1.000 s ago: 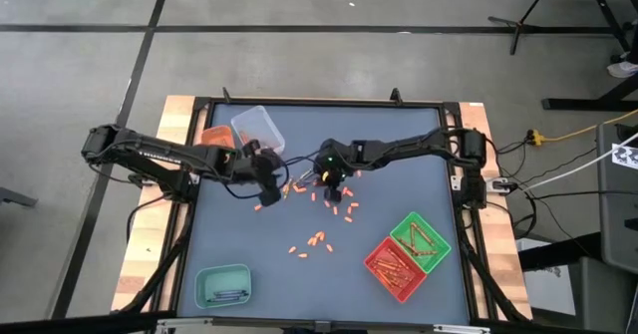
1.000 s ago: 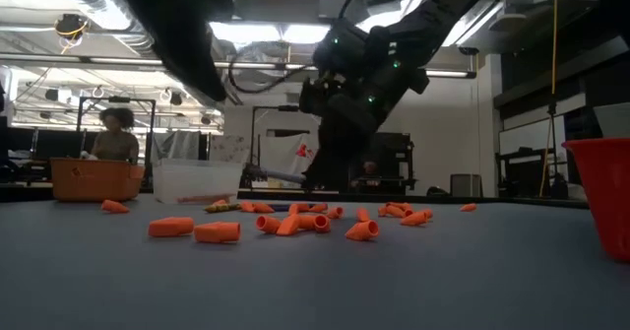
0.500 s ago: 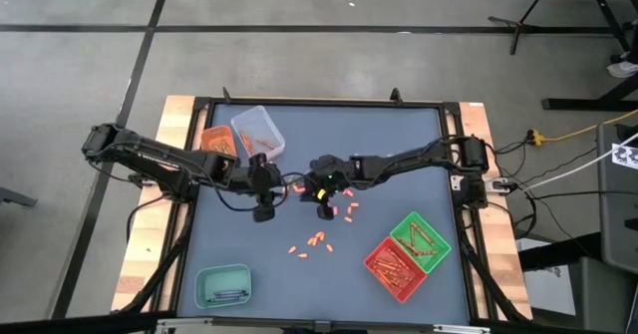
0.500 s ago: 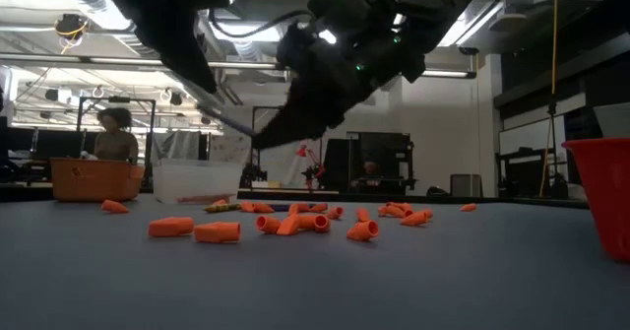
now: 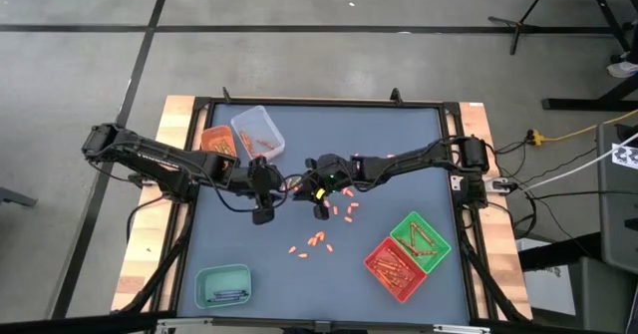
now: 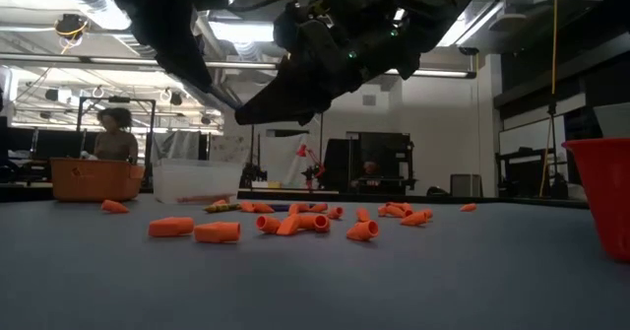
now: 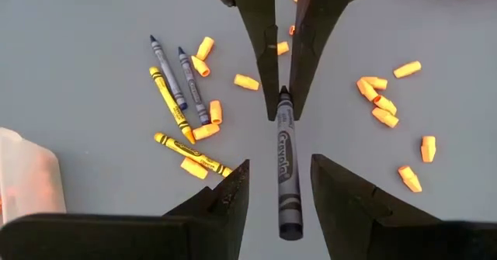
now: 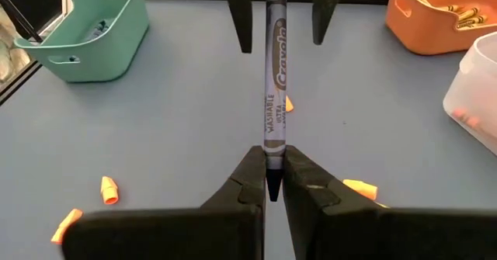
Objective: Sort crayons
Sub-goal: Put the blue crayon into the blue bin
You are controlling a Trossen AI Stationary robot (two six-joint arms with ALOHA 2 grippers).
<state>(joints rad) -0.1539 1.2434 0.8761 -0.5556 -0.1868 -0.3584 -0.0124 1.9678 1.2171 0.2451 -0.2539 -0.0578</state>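
While the right gripper (image 8: pixel 268 184) jaws pinch the grey crayon (image 8: pixel 275 89) tip, the left gripper (image 7: pixel 279 184) jaws (spread wide) should close squarely mid-barrel before any release.

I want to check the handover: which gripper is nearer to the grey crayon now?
Right. The right gripper is shut on the grey crayon, pinching its tip. The left gripper is open, its fingers on either side of the crayon's other end, not touching.
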